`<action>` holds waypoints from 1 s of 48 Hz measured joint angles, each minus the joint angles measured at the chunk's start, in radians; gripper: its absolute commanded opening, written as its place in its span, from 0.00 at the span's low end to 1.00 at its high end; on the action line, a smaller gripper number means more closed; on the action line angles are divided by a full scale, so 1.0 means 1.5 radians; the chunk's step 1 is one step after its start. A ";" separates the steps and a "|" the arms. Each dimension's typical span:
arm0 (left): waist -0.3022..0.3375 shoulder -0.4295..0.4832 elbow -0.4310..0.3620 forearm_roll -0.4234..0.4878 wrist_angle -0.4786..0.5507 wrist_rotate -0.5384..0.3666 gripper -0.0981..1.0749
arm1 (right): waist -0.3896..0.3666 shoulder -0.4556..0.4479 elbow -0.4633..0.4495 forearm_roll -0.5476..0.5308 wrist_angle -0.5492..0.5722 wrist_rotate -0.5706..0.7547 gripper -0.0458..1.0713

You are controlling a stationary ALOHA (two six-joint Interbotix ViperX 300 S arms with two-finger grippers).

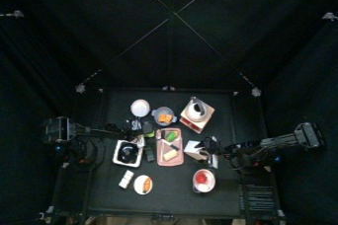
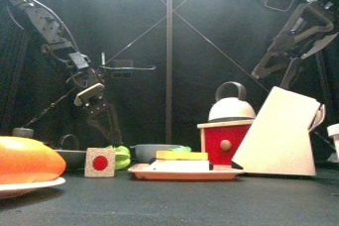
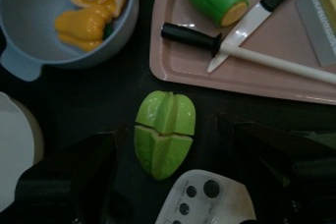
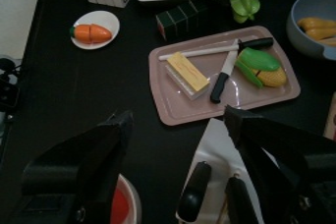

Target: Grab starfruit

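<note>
You have one starfruit (image 3: 164, 135) lying on the table (image 3: 92, 100) just beside the pink tray (image 3: 282, 81), which carries a knife and a sharpening steel (image 3: 269, 4). Your left gripper (image 3: 168, 174) hovers over it, jaws released; right gripper (image 4: 178, 159) jaws spread too.

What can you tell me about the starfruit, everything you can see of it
The starfruit is light green, glossy and plastic-looking, with lengthwise ridges and a seam across its middle. It lies on its side on the black table, between the open jaws of the left gripper, which do not touch it. It lies beside the pink tray and near the grey bowl, touching neither.
</note>
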 measured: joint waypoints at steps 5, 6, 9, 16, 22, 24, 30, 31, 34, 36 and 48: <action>-0.003 0.014 -0.004 0.001 0.008 0.001 0.96 | 0.000 -0.001 0.000 0.000 0.000 -0.001 0.96; -0.004 0.016 -0.004 0.001 0.010 0.000 0.96 | 0.000 -0.001 0.000 0.000 0.000 -0.001 0.96; -0.004 0.022 -0.004 0.001 0.015 0.000 0.96 | 0.000 -0.001 0.000 0.000 0.000 -0.001 0.96; -0.004 0.037 -0.005 0.001 0.024 0.000 0.96 | 0.000 -0.001 0.000 0.000 0.000 0.000 0.96; -0.005 0.047 -0.008 0.000 0.025 0.000 0.96 | 0.001 -0.001 0.000 0.000 0.000 -0.001 0.96; -0.005 0.049 -0.010 0.001 0.025 0.000 0.96 | 0.001 -0.001 0.000 0.000 0.000 -0.001 0.96; -0.006 0.055 -0.010 0.002 0.026 0.000 0.96 | 0.000 -0.001 0.002 0.000 0.000 -0.001 0.96; -0.007 0.056 -0.010 0.003 0.026 0.000 0.95 | 0.001 -0.001 0.002 0.000 0.000 -0.001 0.96; -0.007 0.056 -0.010 0.005 0.026 0.001 0.95 | 0.001 -0.001 0.002 0.000 0.000 0.000 0.96; -0.007 0.056 -0.010 0.008 0.027 0.000 0.95 | 0.000 -0.001 0.002 0.000 0.000 0.000 0.96; -0.007 0.056 -0.010 0.013 0.048 0.000 0.88 | 0.000 -0.001 0.002 0.000 0.000 -0.001 0.96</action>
